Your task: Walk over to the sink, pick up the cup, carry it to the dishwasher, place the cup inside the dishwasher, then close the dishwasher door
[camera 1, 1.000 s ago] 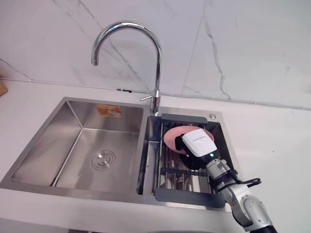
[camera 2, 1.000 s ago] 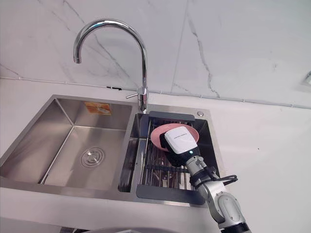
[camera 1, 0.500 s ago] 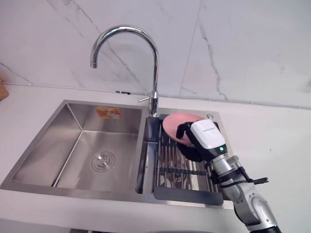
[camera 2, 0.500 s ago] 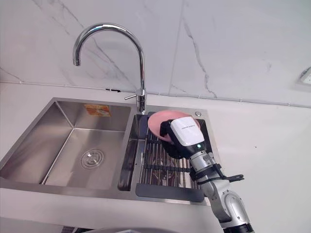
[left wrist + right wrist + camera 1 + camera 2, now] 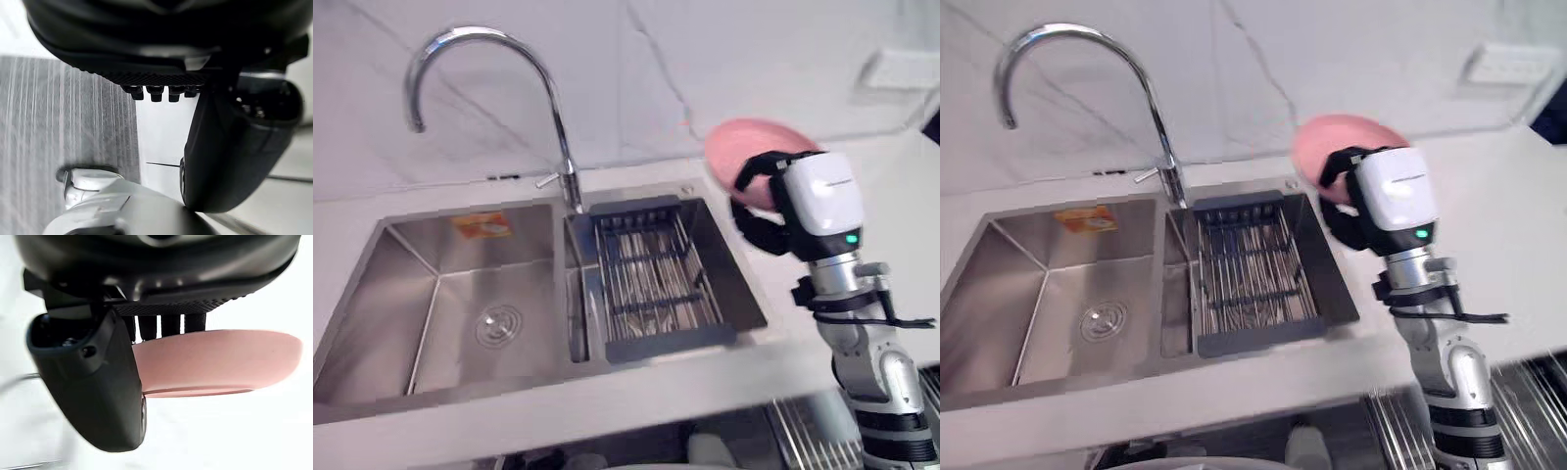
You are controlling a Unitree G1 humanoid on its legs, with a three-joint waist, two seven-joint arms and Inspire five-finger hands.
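Right robot hand [image 5: 762, 199] pinches pink bowl [image 5: 742, 147]; aloft beside sink [image 5: 382, 294].

Pink bowl [image 5: 739, 149], perhaps, behind right hand [image 5: 762, 223]

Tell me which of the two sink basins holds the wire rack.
The narrower right-hand basin, below the faucet: the wire rack sits in it. The wider left basin has just a drain and an orange sticker.

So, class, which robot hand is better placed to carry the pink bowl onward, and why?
Right. The right robot hand grips the pink bowl, lifted clear of the sink; the left robot hand holds nothing.
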